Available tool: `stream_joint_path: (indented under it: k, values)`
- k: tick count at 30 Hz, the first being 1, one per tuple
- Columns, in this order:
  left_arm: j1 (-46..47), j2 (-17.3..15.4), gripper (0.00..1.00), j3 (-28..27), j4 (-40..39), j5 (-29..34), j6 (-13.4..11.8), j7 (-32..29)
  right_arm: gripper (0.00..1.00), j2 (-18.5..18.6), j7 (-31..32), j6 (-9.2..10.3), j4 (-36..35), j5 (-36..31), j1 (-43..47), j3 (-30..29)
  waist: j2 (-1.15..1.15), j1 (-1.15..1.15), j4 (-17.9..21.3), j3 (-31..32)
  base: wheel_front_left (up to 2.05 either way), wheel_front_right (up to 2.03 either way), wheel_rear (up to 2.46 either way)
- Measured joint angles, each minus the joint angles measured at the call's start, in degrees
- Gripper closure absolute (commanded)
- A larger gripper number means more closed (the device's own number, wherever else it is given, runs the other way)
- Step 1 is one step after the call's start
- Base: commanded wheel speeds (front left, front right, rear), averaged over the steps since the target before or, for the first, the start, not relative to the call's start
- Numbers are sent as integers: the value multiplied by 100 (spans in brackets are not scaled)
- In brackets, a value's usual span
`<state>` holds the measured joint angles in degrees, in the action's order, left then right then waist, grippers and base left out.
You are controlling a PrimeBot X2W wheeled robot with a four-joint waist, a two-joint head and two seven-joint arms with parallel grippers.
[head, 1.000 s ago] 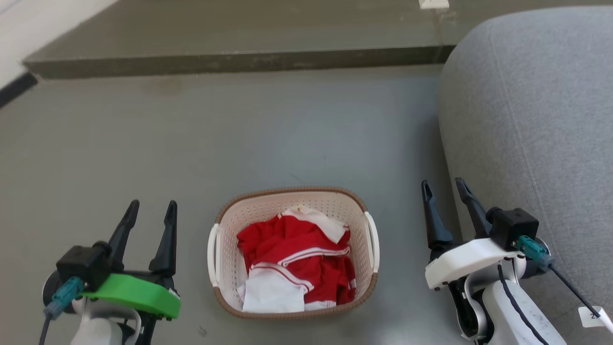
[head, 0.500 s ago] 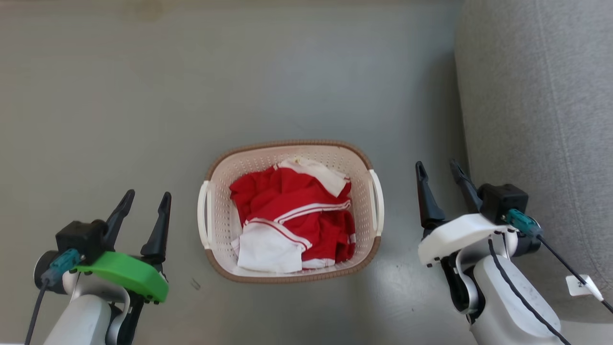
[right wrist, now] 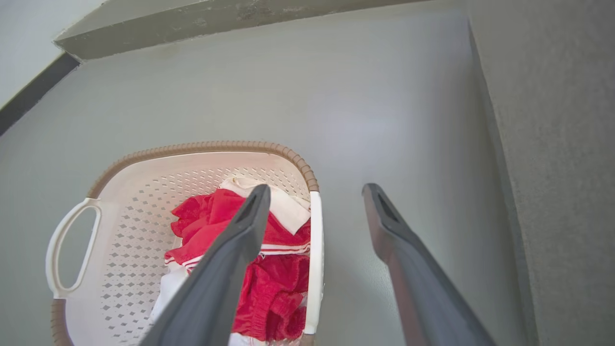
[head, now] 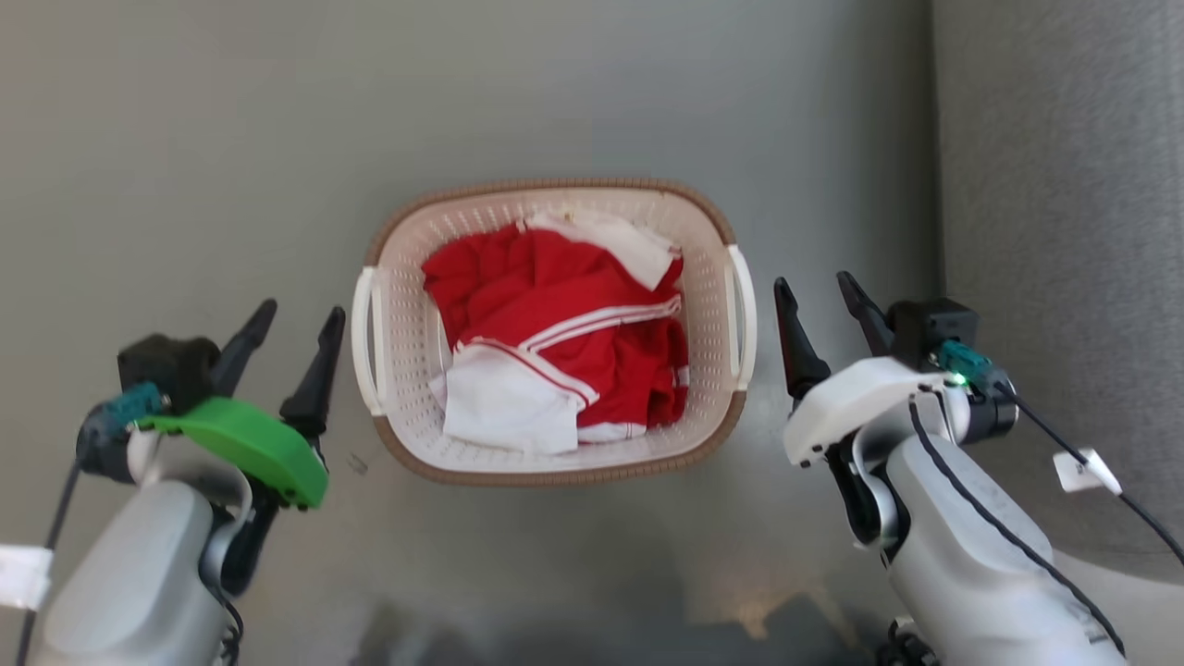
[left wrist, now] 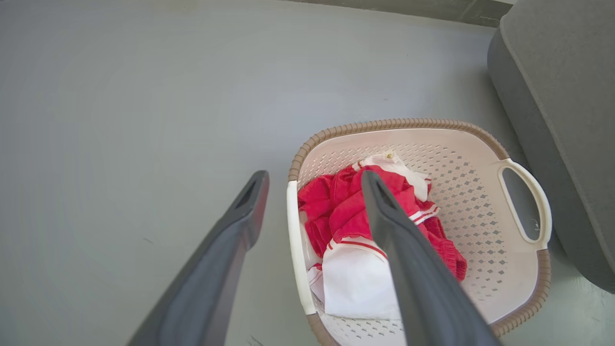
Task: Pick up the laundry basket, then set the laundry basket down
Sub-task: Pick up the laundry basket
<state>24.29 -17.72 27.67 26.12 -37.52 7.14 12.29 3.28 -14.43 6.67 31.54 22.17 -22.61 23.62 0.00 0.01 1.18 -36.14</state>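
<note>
- The laundry basket (head: 555,477) sits upright on the grey floor (head: 185,139), with red and white clothes (head: 555,314) heaped inside it; nothing grips it yet
- The left gripper (head: 302,311) hangs just beside the basket's left handle (head: 363,338), fingers spread and empty; in the left wrist view one finger lines up outside that handle and the other over the clothes
- The right gripper (head: 814,280) is just beside the basket's right handle (head: 746,314), also spread and empty, with a finger to each side of the handle in the right wrist view
- A grey upholstered seat (head: 1064,231) stands to the right of the basket, close beyond the right gripper
- Likely step: lowering both grippers over the handles before closing; I cannot tell whether the fingertips are level with the handles yet
- Risk: an inner finger may snag the clothes and pinch cloth against the handle, giving a soft, slipping hold
- Risk: if one side closes or lifts first, the basket could tilt and spill the clothes
- Risk: a finger landing on top of a handle would shove the light basket away from the other gripper
- Risk: the right gripper has little room on its outer side and may brush the seat
</note>
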Motion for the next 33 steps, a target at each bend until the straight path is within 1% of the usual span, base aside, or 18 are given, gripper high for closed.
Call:
stream_joint_path:
  k: [4,7,16,22,29,30,31,32,33]
  values:
    - [334,-102,0,120,221,-167,0,-85,0,4,1,9,303,162,-297,182,0,0,2,-333,0,0,0]
    - [576,-170,0,293,347,-407,0,-175,0,14,0,42,450,237,-566,330,0,0,12,-579,0,0,0]
    - [1161,-219,0,932,482,-893,0,-441,0,25,32,44,910,513,-1225,732,0,0,59,-1269,0,0,0]
    - [1501,-347,0,1057,695,-1218,0,-571,0,31,93,48,1138,781,-1610,960,0,0,86,-1673,0,0,0]
    - [1847,-439,0,1415,846,-1467,0,-727,0,31,92,48,1316,1084,-1952,1224,0,-1,108,-2065,0,0,0]
    - [1887,-437,0,1467,854,-1515,0,-730,24,30,92,48,1327,1202,-1983,1215,0,-1,107,-2110,0,0,0]
    - [1925,-430,0,1511,857,-1570,0,-751,63,31,92,49,1369,1289,-2018,1222,0,-1,103,-2153,0,0,0]
    - [1956,-414,0,1541,859,-1630,0,-780,63,34,92,49,1413,1311,-2050,1232,0,-1,96,-2190,0,0,0]
    - [1988,-403,0,1569,872,-1685,0,-779,69,33,85,45,1433,1321,-2081,1247,0,-1,86,-2224,0,0,0]
